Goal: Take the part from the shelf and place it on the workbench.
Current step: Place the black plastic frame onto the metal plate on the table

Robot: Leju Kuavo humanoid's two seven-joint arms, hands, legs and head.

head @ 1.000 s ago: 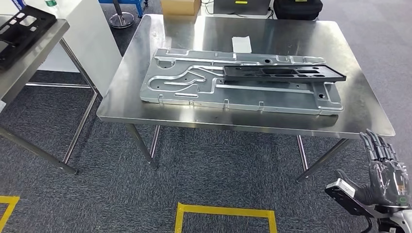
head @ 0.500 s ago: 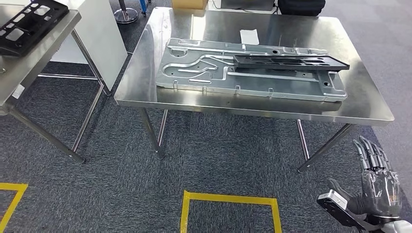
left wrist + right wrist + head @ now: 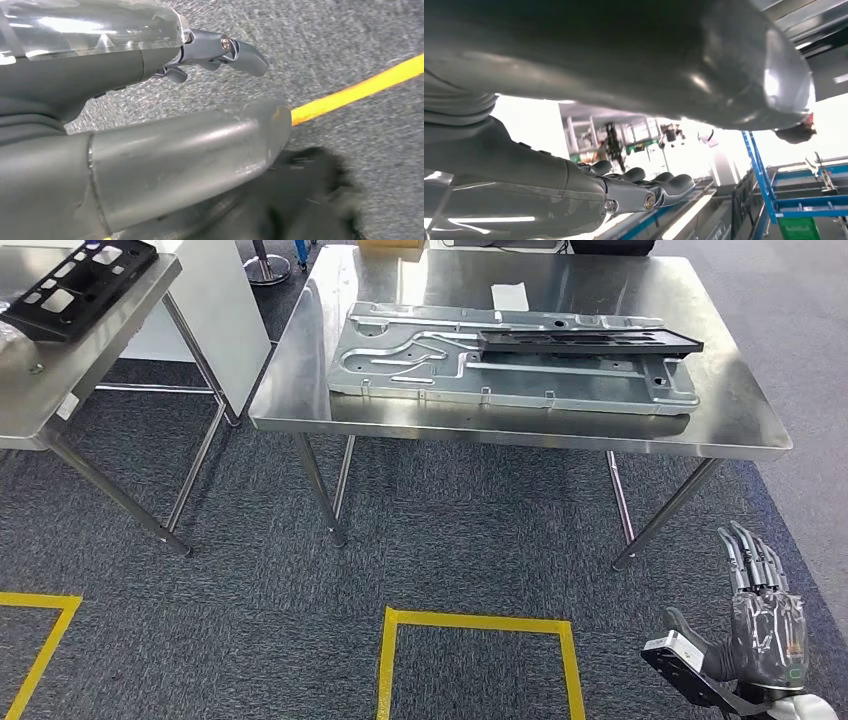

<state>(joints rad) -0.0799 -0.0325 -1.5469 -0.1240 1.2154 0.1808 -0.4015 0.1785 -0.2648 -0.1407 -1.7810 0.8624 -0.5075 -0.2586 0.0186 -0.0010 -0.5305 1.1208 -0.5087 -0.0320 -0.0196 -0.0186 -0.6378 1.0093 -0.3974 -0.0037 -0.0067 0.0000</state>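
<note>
Right hand: lowest and nearest in the head view, raised over the carpet, fingers straight and apart, holding nothing, touching nothing. Well apart from both steel surfaces.
Left hand: seen in its wrist view hanging above the grey carpet near a yellow line; thumb and dark fingers loose, nothing between them, so it reads as empty and open.
Floor tape: yellow square outline on the carpet, just ahead of the robot, between it and the bench.
Bench: steel top on thin legs, beyond the tape. It carries a large stamped grey panel.
Black part on the bench: long dark frame with cut-outs, lying flat across the far side of the grey panel, touching it.
Paper slip: white, on the bench top past the panel.
Shelf: second steel surface at far left, well apart from the bench.
Black part on the shelf: similar dark frame, resting there untouched.
Progress, as a judgement: one part appears already delivered to the bench; both hands are free; the shelf part remains to be fetched if another round is meant.
</note>
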